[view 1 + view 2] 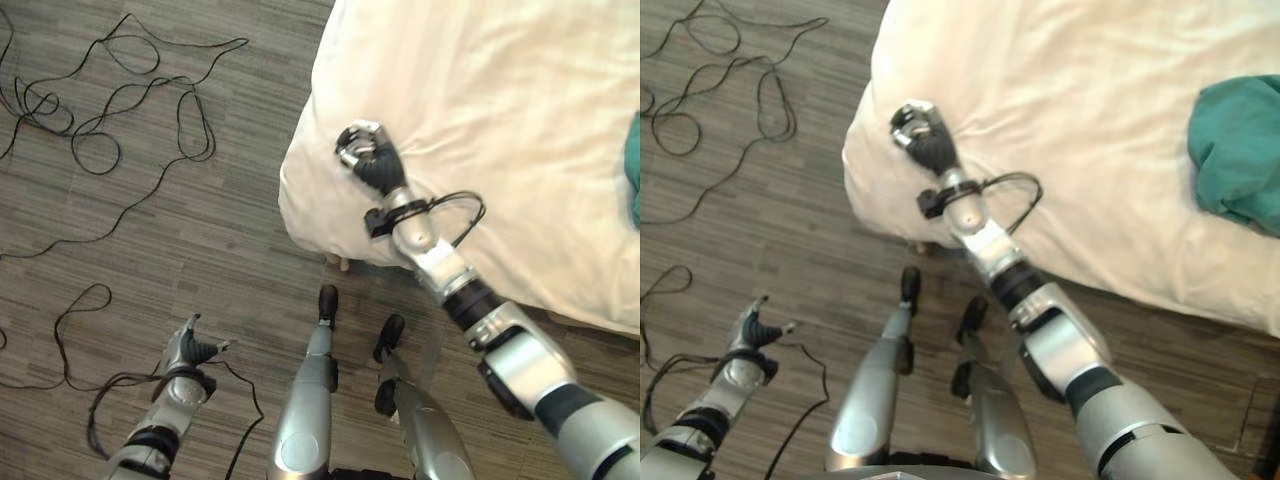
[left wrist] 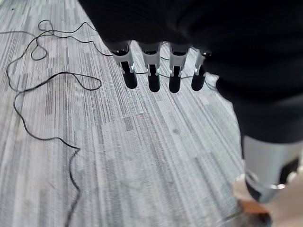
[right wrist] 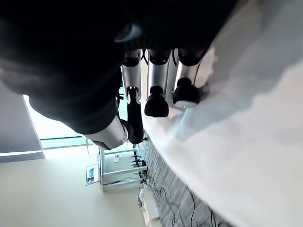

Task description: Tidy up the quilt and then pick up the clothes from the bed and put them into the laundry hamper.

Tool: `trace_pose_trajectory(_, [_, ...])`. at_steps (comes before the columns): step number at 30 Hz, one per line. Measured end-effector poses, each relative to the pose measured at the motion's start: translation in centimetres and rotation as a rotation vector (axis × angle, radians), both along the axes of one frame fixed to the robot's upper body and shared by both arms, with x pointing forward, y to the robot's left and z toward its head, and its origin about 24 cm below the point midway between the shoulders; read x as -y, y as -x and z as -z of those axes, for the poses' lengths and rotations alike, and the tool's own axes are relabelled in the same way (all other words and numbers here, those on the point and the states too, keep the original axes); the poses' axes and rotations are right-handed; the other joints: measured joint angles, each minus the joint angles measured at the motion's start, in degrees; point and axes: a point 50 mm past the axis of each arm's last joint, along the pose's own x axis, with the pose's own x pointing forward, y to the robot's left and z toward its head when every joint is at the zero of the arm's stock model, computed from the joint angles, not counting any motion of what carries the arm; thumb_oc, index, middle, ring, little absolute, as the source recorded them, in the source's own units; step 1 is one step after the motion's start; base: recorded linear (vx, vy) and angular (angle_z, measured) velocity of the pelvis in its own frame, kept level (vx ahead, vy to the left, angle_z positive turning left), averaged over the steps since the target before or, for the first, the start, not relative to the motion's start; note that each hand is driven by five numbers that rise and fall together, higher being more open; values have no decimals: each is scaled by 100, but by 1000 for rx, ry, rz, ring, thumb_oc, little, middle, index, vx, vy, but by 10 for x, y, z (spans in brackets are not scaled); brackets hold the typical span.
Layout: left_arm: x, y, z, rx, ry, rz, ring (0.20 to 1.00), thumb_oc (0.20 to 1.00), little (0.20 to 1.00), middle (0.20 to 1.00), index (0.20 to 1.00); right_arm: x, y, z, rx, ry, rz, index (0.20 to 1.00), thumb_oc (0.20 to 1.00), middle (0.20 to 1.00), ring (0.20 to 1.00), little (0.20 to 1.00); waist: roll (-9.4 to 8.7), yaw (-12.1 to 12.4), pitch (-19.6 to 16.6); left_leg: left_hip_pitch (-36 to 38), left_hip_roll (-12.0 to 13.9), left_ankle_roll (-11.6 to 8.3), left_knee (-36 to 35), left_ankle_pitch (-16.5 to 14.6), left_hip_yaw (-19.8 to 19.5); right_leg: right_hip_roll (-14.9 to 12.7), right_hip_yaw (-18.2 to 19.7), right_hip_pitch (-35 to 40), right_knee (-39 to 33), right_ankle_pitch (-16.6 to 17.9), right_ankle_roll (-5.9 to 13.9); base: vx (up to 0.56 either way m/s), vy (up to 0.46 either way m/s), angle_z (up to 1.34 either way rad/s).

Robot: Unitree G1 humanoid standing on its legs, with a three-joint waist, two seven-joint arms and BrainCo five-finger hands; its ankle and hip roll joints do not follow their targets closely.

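The quilt is a pale cream cover spread over the bed, reaching to its near left corner, with soft creases running across it. It looks light and limp, a thing that will bunch and slide rather than hold a shape, so a firm pinch of a fold near the edge or corner seems the best place to take it. The right hand is over that near left corner, its fingers curled inward with their dark tips close against the cloth. From the right wrist view they seem to be touching or gathering a fold, but I cannot tell whether any cloth is truly caught between them and the thumb.

Far to the right on the bed lies a teal garment, crumpled in a loose heap on top of the quilt, well apart from the hand. It too should be soft and easy to scoop at its bulk. No hamper is to be seen.

The left hand hangs low at the near left over the floor, fingers relaxed and nearly straight, holding nothing. The floor is grey-brown striped planking with thin black cables looping across its far left part. The right wrist view catches a bright window beyond the bed.
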Motion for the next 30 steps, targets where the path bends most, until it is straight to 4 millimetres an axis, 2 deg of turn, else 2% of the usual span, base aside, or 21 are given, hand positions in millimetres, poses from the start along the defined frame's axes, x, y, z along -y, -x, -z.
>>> trace_pose_trajectory(1, [10,2,8,57,172,-132,1000,1000,1000,1000,1000,-8,16,28,-97,1,-93,200,200,200,200,200,3,8,1,200,-13,-23,0,-17,-18,-12,22,214,-2,-15,-14,56,25,15])
trace_pose_trajectory(2, [17,6,16,61,265,-191,1000,1000,1000,1000,1000,-12,28,47,-174,-12,-160,200,200,200,200,200,3,9,0,347,-29,-40,-7,-36,-62,-28,25,371,-4,-58,0,56,42,20])
trace_pose_trajectory(3, [22,9,21,47,308,-204,1000,1000,1000,1000,1000,-14,37,63,-233,-5,-197,200,200,200,200,200,0,6,-8,442,-34,-57,-7,-52,-92,-33,22,476,-6,-85,1,120,75,19])
trace_pose_trajectory(4, [31,18,32,6,364,-196,1000,1000,1000,1000,1000,-24,60,91,-350,0,-305,200,200,200,200,200,-7,8,-40,570,-48,-68,-8,-210,-101,-40,64,619,-32,-243,-5,99,62,14])
trace_pose_trajectory(5, [37,22,36,-8,387,-182,1000,1000,1000,1000,1000,-25,70,98,-373,-9,-341,200,200,200,200,200,5,22,-51,582,-56,-58,-6,-205,-98,-45,59,630,-26,-262,-27,105,69,4])
trace_pose_trajectory(6, [42,26,40,-23,413,-165,1000,1000,1000,1000,1000,-26,80,100,-393,-28,-399,200,200,200,200,200,15,3,-56,615,-56,-80,-8,-240,-80,-43,103,656,-2,-260,-30,47,50,-14])
trace_pose_trajectory(7, [50,41,50,-61,452,-152,1000,1000,1000,1000,1000,-21,91,95,-371,-57,-458,200,200,200,200,200,22,-44,-60,733,-46,-76,-8,-242,-29,-43,161,744,-2,-255,-24,69,73,-19])
trace_pose_trajectory(8, [53,50,56,-90,468,-154,1000,1000,1000,1000,1000,-20,92,89,-356,-94,-473,200,200,200,200,200,21,-100,-78,815,-39,-78,-9,-247,21,-45,181,820,-3,-255,-22,48,64,-21])
trace_pose_trajectory(12, [52,88,73,-182,516,-203,1000,1000,1000,1000,1000,24,75,54,-197,-236,-349,200,200,200,200,200,-36,-355,-503,944,2,-54,-10,-302,303,-41,522,797,-33,-253,45,-12,19,-40])
trace_pose_trajectory(14, [53,91,75,-204,501,-185,1000,1000,1000,1000,1000,37,63,42,-138,-251,-280,200,200,200,200,200,-32,-493,-602,964,24,-51,-10,-299,408,-35,624,759,-33,-222,85,-164,12,-39])
trace_pose_trajectory(17, [59,79,69,-197,448,-81,1000,1000,1000,1000,1000,49,43,25,-53,-211,-169,200,200,200,200,200,-19,-572,-640,747,105,-52,75,-281,664,-12,814,436,-2,-134,135,-169,-10,-46])
trace_pose_trajectory(18, [63,66,64,-168,435,-47,1000,1000,1000,1000,1000,57,31,25,-51,-195,-92,200,200,200,200,200,15,-595,-622,528,113,-13,205,-262,699,-36,750,257,19,-7,120,-203,-19,-27])
trace_pose_trajectory(21, [73,39,52,-121,394,44,1000,1000,1000,1000,1000,81,9,47,-128,-109,88,200,200,200,200,200,168,-615,-522,170,171,0,497,-291,681,-24,752,-65,218,-21,79,-114,-2,-5])
trace_pose_trajectory(22, [77,23,42,-71,388,83,1000,1000,1000,1000,1000,101,0,66,-200,-75,204,200,200,200,200,200,217,-642,-373,64,197,-16,633,-374,680,-21,779,-227,428,-70,14,-52,26,-6])
trace_pose_trajectory(23, [79,16,38,-52,381,96,1000,1000,1000,1000,1000,113,1,74,-220,-75,250,200,200,200,200,200,258,-616,-297,-4,212,-13,729,-407,687,-23,798,-361,620,-132,-27,-51,68,-9])
trace_pose_trajectory(24, [79,3,28,-16,354,127,1000,1000,1000,1000,1000,123,6,85,-241,-89,284,200,200,200,200,200,261,-750,-163,-74,223,4,889,-477,707,-51,865,-508,924,-259,-43,-11,65,-15])
trace_pose_trajectory(26, [77,-6,21,-6,337,132,1000,1000,1000,1000,1000,132,12,104,-305,-91,324,200,200,200,200,200,252,-807,-147,-57,257,89,1037,-578,811,-70,949,-557,1127,-378,-75,39,49,-22])
trace_pose_trajectory(27, [79,-20,11,43,337,152,1000,1000,1000,1000,1000,156,18,135,-446,-78,441,200,200,200,200,200,247,-866,-142,5,262,102,1162,-679,845,-93,978,-462,1165,-423,-52,129,51,-17])
trace_pose_trajectory(28, [80,-26,5,72,339,158,1000,1000,1000,1000,1000,172,25,156,-543,-80,523,200,200,200,200,200,235,-950,-140,81,254,125,1164,-716,850,-100,989,-380,1131,-424,-51,220,76,-6])
trace_pose_trajectory(29, [81,-32,1,86,343,160,1000,1000,1000,1000,1000,202,48,189,-688,-99,653,200,200,200,200,200,198,-1050,-135,243,223,143,1131,-752,867,-113,1017,-204,1048,-425,-52,187,62,-1])
trace_pose_trajectory(30, [78,-31,3,76,343,144,1000,1000,1000,1000,1000,215,62,207,-777,-129,724,200,200,200,200,200,155,-1108,-127,401,213,159,1092,-765,896,-115,1028,-42,980,-422,-46,185,80,-26])
